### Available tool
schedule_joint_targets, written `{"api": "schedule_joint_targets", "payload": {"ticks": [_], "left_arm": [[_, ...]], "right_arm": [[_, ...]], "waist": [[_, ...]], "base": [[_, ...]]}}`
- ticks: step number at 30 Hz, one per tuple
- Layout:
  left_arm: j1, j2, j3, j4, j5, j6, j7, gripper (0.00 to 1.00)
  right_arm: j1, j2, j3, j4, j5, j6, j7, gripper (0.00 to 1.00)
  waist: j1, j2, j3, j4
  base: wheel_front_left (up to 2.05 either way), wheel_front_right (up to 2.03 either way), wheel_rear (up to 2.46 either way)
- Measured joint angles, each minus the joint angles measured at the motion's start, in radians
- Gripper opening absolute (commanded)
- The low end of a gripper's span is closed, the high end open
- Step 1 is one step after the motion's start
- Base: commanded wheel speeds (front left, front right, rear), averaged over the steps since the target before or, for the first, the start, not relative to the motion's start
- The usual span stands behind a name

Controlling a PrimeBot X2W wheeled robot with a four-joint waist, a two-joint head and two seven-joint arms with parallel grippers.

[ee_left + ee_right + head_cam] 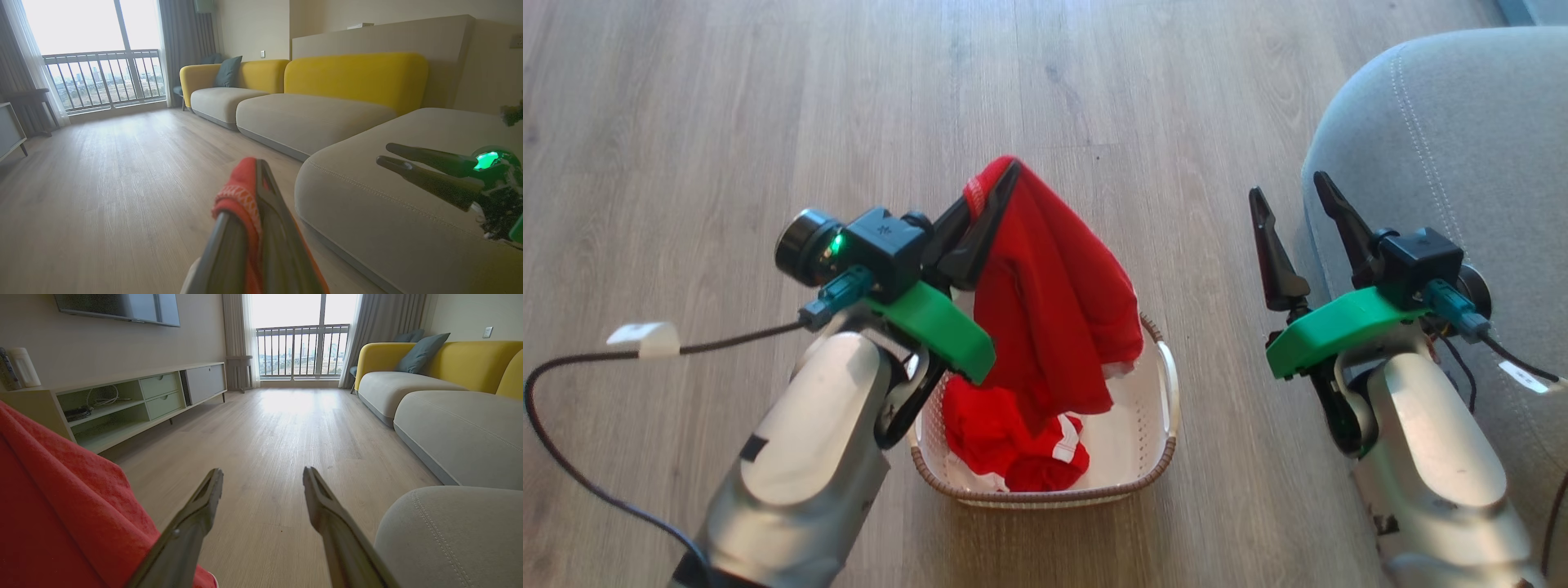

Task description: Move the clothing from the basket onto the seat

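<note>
One red garment (1054,302) hangs pinched in the left gripper (996,184) above the basket (1054,498). The right gripper (1287,184), fingers spread and empty, sits beside the seat (1462,139).

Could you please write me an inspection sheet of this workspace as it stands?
Surface: pale wood-plank floor.
Job's things: bright red fabric garment held above cream perforated plastic basket; more red white-trimmed clothing inside; grey upholstered seat cushion right of it.
Clutter: nothing seen.
Grippers: left gripper jaws shut on garment; right gripper jaws open, empty.
Cables: black cable with white tag by left arm.
Surroundings: yellow-backed sofa, low cabinet, balcony window.
</note>
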Motion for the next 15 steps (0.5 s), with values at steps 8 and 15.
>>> {"api": "schedule_joint_targets", "payload": {"ticks": [8, 15], "left_arm": [[-0.093, 0.000, -0.016, -0.070, 0.001, 0.000, 0.000, 0.00], [-0.129, 0.000, -0.026, -0.087, 0.001, 0.000, 0.000, 0.00]], "right_arm": [[0.017, -0.006, 0.006, 0.003, 0.006, 0.000, 0.000, 1.00], [0.017, -0.009, 0.040, -0.010, 0.019, 0.000, 0.000, 1.00]], "waist": [[0.0000, 0.0000, -0.016, 0.007], [0.0000, 0.0000, -0.009, 0.002]], "base": [[0.00, 0.00, 0.00], [0.00, 0.00, 0.00]]}}
